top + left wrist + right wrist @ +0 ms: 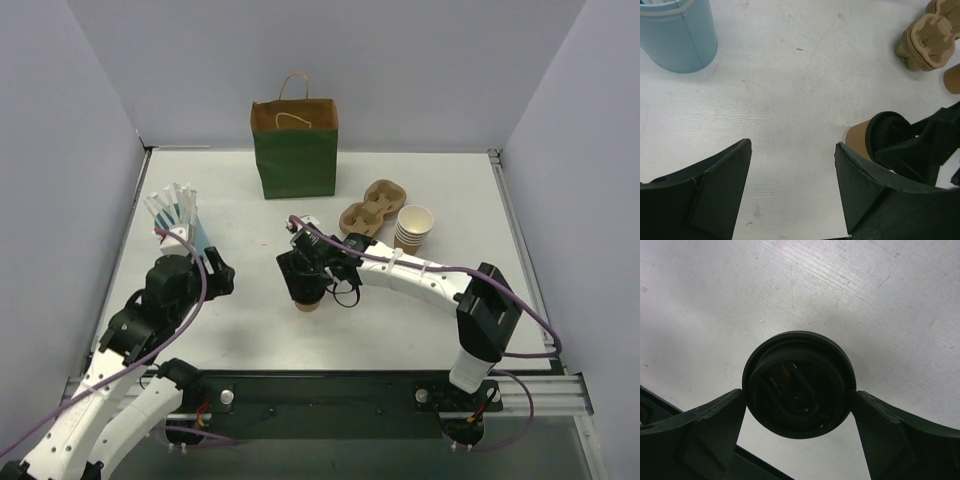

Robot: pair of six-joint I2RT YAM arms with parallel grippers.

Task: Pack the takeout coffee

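Note:
The takeout coffee (pixel 308 299), a brown paper cup with a black lid, stands on the table's near middle. My right gripper (pixel 308 283) is over it from above. In the right wrist view the round black lid (pixel 799 385) sits between my fingers, which touch both its sides; the right gripper (pixel 799 396) is closing on it. The left wrist view shows the cup's brown wall (pixel 858 138) under the lid, at the right. My left gripper (pixel 216 275) is open and empty to the left of the cup, its fingers apart over bare table (pixel 792 146).
A green paper bag (pixel 294 148) stands open at the back middle. A pulp cup carrier (pixel 366 212) and a stack of unlidded tan cups (pixel 414 228) lie to the right of the coffee. A light blue holder with white sticks (pixel 183 216) stands at the left.

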